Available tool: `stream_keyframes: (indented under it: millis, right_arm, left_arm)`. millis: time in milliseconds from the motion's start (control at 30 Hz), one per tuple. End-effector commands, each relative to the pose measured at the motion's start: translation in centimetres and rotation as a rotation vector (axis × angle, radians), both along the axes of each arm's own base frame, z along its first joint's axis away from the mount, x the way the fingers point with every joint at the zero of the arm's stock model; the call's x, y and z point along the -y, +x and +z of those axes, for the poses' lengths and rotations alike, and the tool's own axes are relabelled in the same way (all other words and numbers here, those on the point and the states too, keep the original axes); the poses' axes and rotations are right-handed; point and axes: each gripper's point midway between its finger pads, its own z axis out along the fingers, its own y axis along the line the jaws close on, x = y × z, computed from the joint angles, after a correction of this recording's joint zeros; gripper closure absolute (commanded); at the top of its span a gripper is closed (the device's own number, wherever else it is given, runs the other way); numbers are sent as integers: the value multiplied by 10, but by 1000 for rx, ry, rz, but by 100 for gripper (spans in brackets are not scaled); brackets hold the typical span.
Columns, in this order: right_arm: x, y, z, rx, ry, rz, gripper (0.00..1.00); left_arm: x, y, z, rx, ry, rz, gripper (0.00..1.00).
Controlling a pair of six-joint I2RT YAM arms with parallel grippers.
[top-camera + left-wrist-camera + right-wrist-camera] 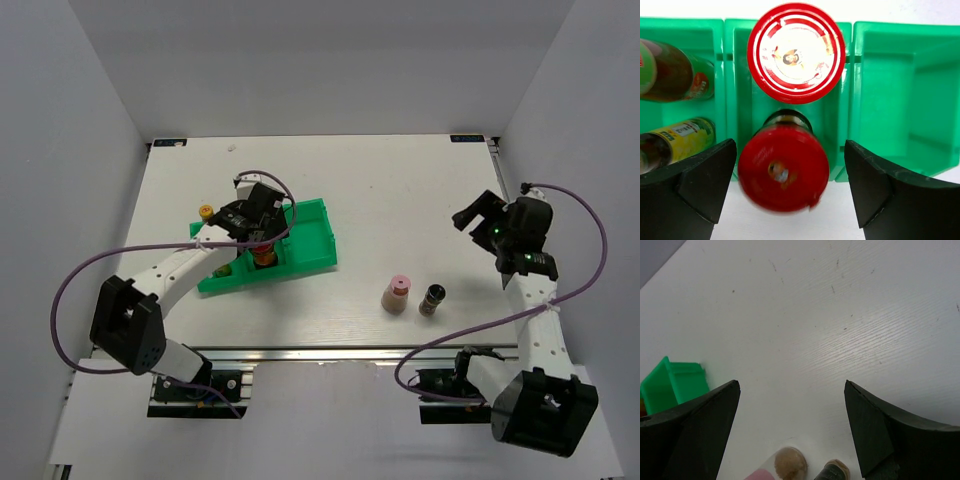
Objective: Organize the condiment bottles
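A green tray (312, 235) sits left of centre. My left gripper (256, 225) hovers over it, open. In the left wrist view its jaws (790, 192) straddle a blurred red-capped bottle (783, 170) at the tray's near edge without gripping it. A second red-capped bottle (796, 52) stands behind it. Two labelled bottles (677, 72) (682, 140) stand in the left compartment. One of them has a yellow cap. A pink-capped beige bottle (397, 294) and a dark bottle (432, 299) stand on the table. My right gripper (476, 212) is open and empty, raised beyond them.
The tray's right compartment (905, 95) holds nothing. In the right wrist view the beige bottle (790, 465) and the dark bottle (832, 471) show at the bottom edge, and a tray corner (675, 385) at the left. Grey walls enclose the table.
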Motion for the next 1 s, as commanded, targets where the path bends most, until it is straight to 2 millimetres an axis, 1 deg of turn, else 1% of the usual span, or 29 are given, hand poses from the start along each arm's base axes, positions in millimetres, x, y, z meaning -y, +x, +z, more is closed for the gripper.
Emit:
stream_keyframes:
  millis: [0,33,67,100,133,167,200,233,267,300,333,367,400,433,467,533,567,600,633,733,967]
  right_arm:
    - [-23,0,29,55,-114,79,11]
    - [-28,-4,26,31,-130,92,11]
    - [-33,-4,31,34,-141,109,11]
    - [-48,-6,31,30,-166,151,11]
    - [-51,-8,26,4,-186,165,11]
    - [-58,-9,29,1,-194,186,11]
    - [-69,-12,27,-10,-210,227,11]
    - [-74,-13,21,-34,-228,251,11]
    - [-81,-17,19,-55,-243,278,10]
    - [-95,-22,15,-66,-266,329,11]
    - [-102,-24,10,-83,-283,368,11]
    - [-109,-30,4,-106,-291,402,11]
    - [-122,-36,-4,-128,-299,456,11]
    - [-127,-39,-9,-145,-307,475,11]
    - [-133,-47,-17,-179,-323,508,11]
    - [-132,-52,-29,-226,-364,509,11]
    - [-134,-56,-34,-247,-372,513,11]
    - [-133,-61,-42,-282,-383,514,11]
    - [-137,-66,-46,-295,-388,534,11]
    - [-138,-76,-58,-334,-405,552,11]
    - [-157,-101,-85,-425,-436,652,12]
  left_arm:
    - [0,4,39,105,-72,9,2]
    - [0,3,42,113,-78,8,2]
    - [1,1,43,108,-84,4,2]
    - [0,0,48,115,-90,8,2]
    - [-1,-1,56,135,-108,13,2]
    - [-1,-3,61,146,-119,12,2]
    - [-1,-4,66,157,-131,14,2]
    - [-2,-7,76,180,-152,15,2]
    - [-2,-9,81,191,-166,14,2]
    - [-2,-11,86,200,-179,12,2]
    - [-4,-15,94,225,-198,10,2]
    - [-5,-17,96,233,-206,11,2]
    - [-8,-18,98,241,-208,21,2]
    - [-11,-22,99,246,-211,33,2]
    - [-14,-24,99,251,-208,43,2]
    - [-21,-25,97,264,-188,67,2]
    - [-24,-28,92,256,-180,74,2]
    - [-26,-28,90,253,-176,81,2]
    - [-27,-29,85,246,-169,86,2]
    - [-25,-28,82,239,-171,83,2]
    - [-20,-25,79,230,-171,62,2]
